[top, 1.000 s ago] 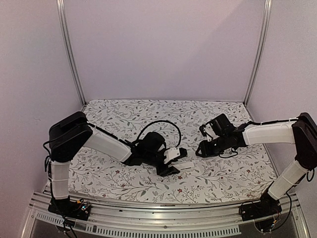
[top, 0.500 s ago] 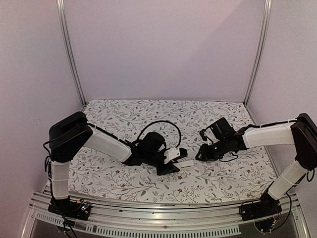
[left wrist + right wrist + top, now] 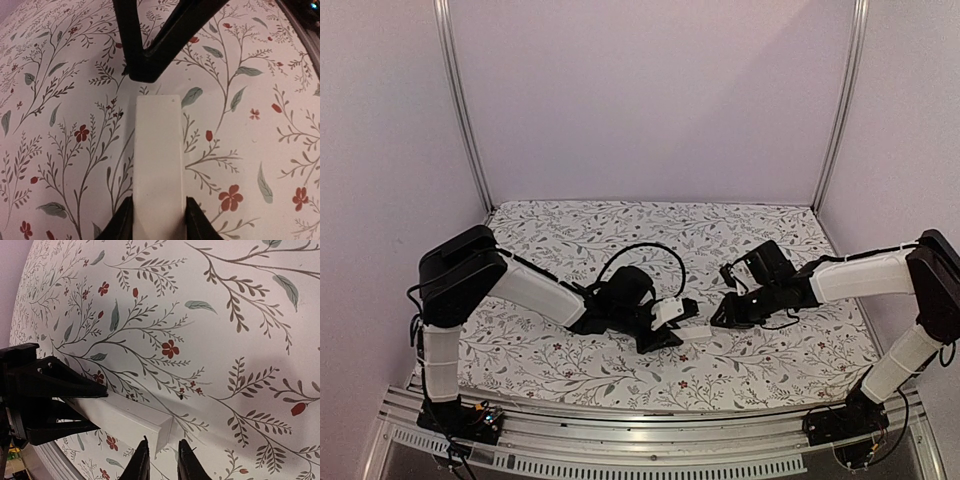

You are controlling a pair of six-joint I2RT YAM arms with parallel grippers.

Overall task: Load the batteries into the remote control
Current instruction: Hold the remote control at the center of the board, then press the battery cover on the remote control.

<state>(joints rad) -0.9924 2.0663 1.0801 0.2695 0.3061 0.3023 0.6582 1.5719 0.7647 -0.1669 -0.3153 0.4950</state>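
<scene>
The remote control (image 3: pixel 159 165) is a slim white bar, plain side showing, and no black patch shows. My left gripper (image 3: pixel 159 220) is shut on its near end and holds it low over the flowered cloth; both also show in the top view, the gripper (image 3: pixel 670 335) and the remote (image 3: pixel 695 331). My right gripper (image 3: pixel 163 460) is at the remote's free end (image 3: pixel 161 430), its jaws only narrowly apart with the end's corner just ahead of them. It appears as a black V (image 3: pixel 142 67) in the left wrist view. No batteries are in view.
The flowered cloth (image 3: pixel 620 225) covers the table, with metal posts at the back corners. A black cable (image 3: pixel 645 250) loops above the left wrist. A metal rail (image 3: pixel 620 425) runs along the front edge.
My right gripper has moved left and slightly down, closing in on the remote's free end. The left gripper and the remote have stayed put.
</scene>
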